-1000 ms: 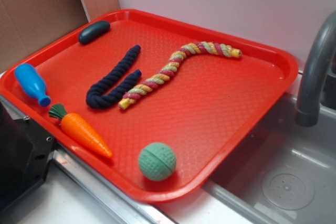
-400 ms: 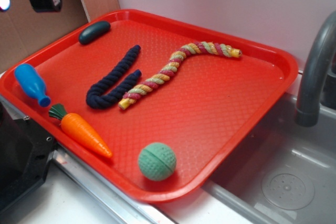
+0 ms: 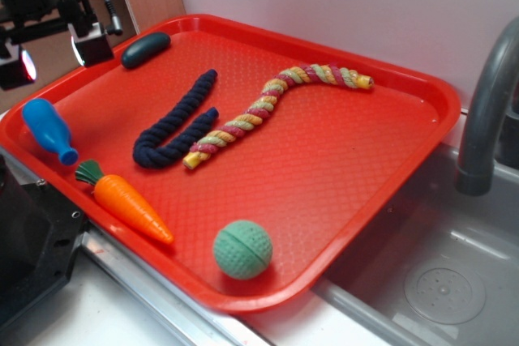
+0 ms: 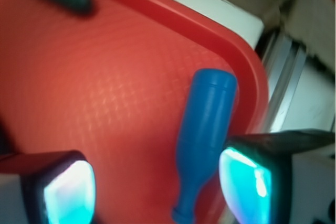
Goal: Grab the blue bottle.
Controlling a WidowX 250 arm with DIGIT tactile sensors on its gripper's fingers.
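Note:
The blue bottle [image 3: 47,128] lies on its side at the left corner of the red tray [image 3: 340,168], neck toward the carrot. My gripper [image 3: 53,56] hangs open in the air above and slightly behind it, touching nothing. In the wrist view the blue bottle [image 4: 205,129] lies below, between the fingers and close to the right fingertip [image 4: 247,184]. The gripper [image 4: 157,190] holds nothing, and bare red tray [image 4: 121,93] fills the gap to the left finger.
On the tray lie a dark teal pod [image 3: 146,49], a navy rope [image 3: 174,123], a multicoloured rope [image 3: 276,107], an orange carrot [image 3: 126,200] and a green ball [image 3: 242,249]. A sink with a grey faucet [image 3: 486,111] is at the right. Cardboard stands behind at left.
The gripper came into the exterior view from the top left and has moved down and right toward the tray's left corner. Nothing on the tray has moved.

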